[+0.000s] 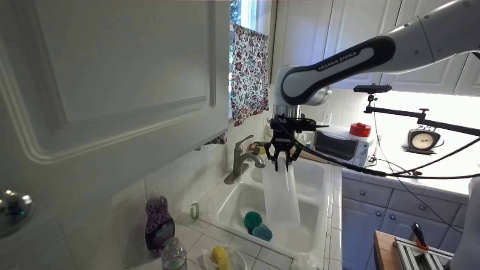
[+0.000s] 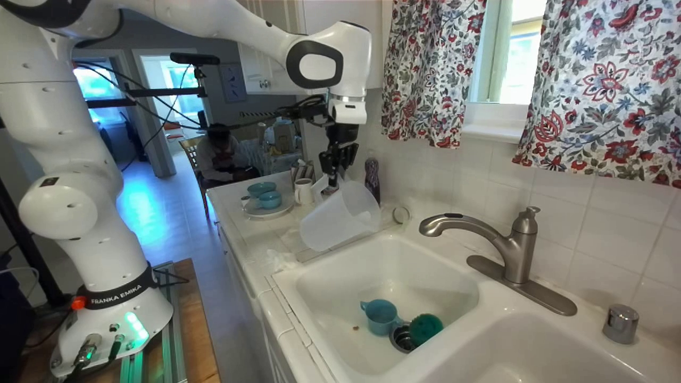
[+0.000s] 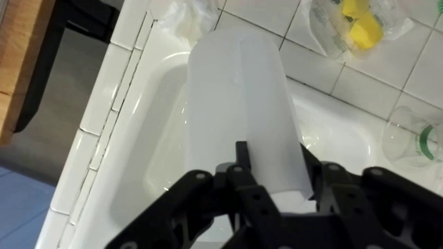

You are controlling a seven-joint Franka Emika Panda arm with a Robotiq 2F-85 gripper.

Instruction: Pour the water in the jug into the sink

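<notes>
Gripper is clamped on the handle of the translucent white plastic jug, which hangs tilted above the white double-basin sink, contents not discernible; metal faucet stands at the sink rim, teal cup lies beside the drain.

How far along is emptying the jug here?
Looks done: the gripper has hold of the jug. In hand: the jug is tilted over the sink, though no falling water shows. Left: probably more pouring, if any water remains inside; I can't tell.
</notes>
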